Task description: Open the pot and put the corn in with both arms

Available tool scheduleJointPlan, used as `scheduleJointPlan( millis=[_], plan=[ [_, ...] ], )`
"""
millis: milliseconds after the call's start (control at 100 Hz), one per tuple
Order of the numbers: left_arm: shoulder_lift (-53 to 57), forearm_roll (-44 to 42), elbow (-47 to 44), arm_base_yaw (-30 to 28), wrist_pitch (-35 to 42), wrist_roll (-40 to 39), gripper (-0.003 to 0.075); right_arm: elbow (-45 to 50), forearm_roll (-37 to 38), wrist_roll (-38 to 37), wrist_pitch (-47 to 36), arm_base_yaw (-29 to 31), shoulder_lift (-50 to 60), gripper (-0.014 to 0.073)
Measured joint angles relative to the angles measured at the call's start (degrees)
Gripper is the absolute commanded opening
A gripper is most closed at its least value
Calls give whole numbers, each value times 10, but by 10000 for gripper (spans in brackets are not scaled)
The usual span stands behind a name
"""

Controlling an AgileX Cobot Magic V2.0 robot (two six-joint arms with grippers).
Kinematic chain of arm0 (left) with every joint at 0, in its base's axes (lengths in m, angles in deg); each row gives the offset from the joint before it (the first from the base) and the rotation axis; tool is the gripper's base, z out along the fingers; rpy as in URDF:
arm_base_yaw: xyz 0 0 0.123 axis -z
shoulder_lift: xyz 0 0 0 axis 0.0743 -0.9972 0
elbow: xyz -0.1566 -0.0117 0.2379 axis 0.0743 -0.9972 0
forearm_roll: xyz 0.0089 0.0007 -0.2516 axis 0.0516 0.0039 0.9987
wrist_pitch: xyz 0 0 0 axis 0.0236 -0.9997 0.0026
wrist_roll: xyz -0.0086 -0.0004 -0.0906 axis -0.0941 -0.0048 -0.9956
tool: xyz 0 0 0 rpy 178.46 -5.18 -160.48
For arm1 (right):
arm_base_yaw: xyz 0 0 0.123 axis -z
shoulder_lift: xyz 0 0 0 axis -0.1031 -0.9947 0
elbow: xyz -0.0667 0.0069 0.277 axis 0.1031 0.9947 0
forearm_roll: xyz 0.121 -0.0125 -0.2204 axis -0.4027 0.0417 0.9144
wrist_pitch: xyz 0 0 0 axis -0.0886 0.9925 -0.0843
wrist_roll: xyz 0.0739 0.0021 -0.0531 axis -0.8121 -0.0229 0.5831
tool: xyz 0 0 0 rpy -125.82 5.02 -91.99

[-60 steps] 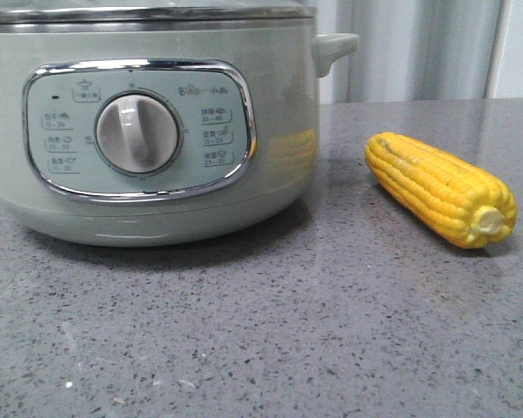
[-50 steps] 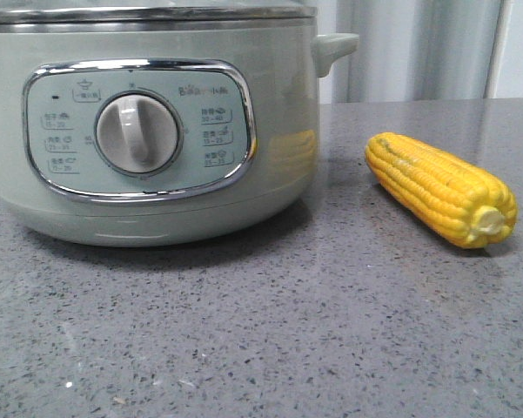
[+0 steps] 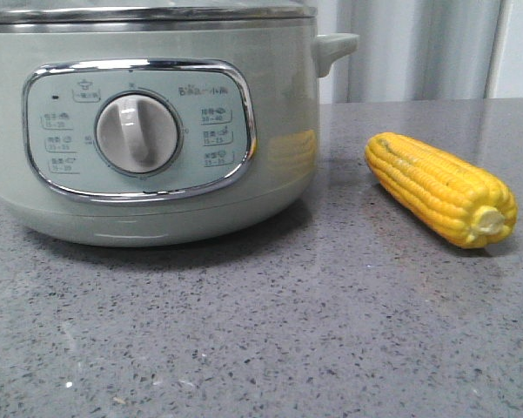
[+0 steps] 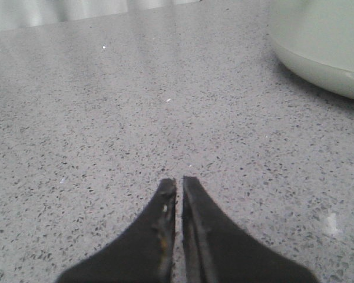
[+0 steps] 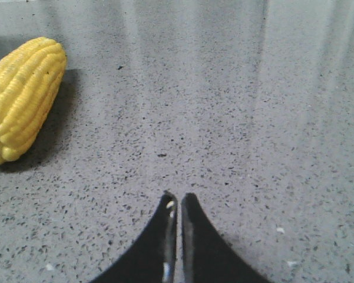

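Observation:
The pale sage-green pot stands at the left of the front view, with a chrome-framed panel, a white dial, a side handle and a lid edge at the steel rim. Its lower wall also shows in the left wrist view. The yellow corn lies on the counter to the pot's right, pale stub end toward the camera. It also shows in the right wrist view. My left gripper is shut and empty over bare counter. My right gripper is shut and empty.
The grey speckled stone counter runs under everything. A pale curtain hangs behind the counter's far edge. Neither arm shows in the front view.

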Motion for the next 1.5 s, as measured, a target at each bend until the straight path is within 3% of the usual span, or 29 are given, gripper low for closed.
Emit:
scheduleJointPlan(
  millis=[1230, 1500],
  plan=[
    [0, 2, 0, 0, 27, 0, -20, 0, 2, 0, -16, 0, 0, -74],
    [0, 44, 0, 0, 90, 0, -20, 0, -6, 0, -91, 0, 0, -74]
  ],
)
